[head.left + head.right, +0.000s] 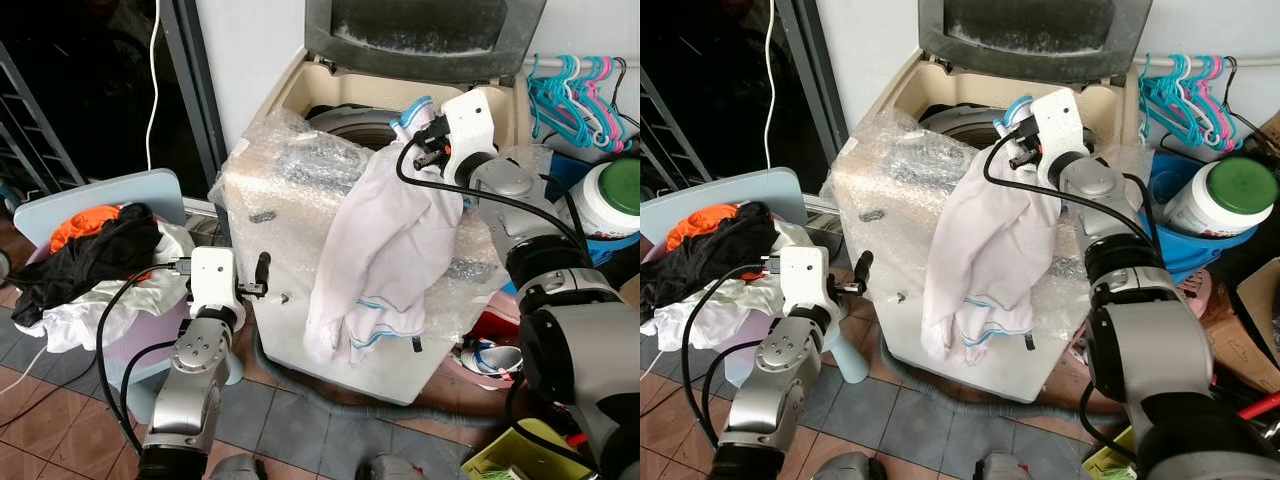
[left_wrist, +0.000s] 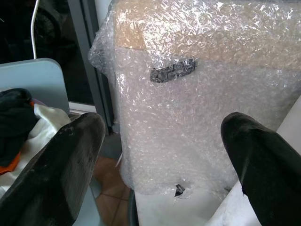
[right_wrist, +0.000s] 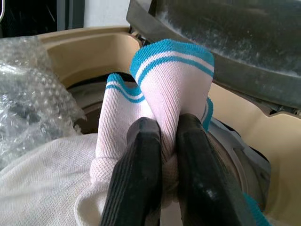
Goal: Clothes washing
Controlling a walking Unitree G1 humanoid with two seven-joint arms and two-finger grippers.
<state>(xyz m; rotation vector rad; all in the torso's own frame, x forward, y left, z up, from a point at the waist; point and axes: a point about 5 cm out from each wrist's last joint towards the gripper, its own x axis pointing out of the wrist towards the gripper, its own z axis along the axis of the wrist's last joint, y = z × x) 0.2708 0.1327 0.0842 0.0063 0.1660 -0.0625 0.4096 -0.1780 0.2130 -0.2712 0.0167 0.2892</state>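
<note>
Right gripper [image 3: 162, 155] pinches the white shirt [image 1: 385, 250] by its blue-striped collar at the washing machine [image 1: 300, 110] rim, twelve o'clock; the drum is mostly hidden. Left gripper [image 2: 162, 165] hangs spread at seven o'clock beside the laundry basket [image 1: 100, 195].

Shirt [image 1: 385, 240]: white, collar and hems banded in turquoise stripes
Washing machine [image 1: 300, 95]: cream, dark grey lid
Laundry pile [image 1: 90, 250]: black, orange, white
Hangers [image 1: 575, 95]: turquoise, pink
Jar [image 1: 615, 200]: white, green lid
</note>
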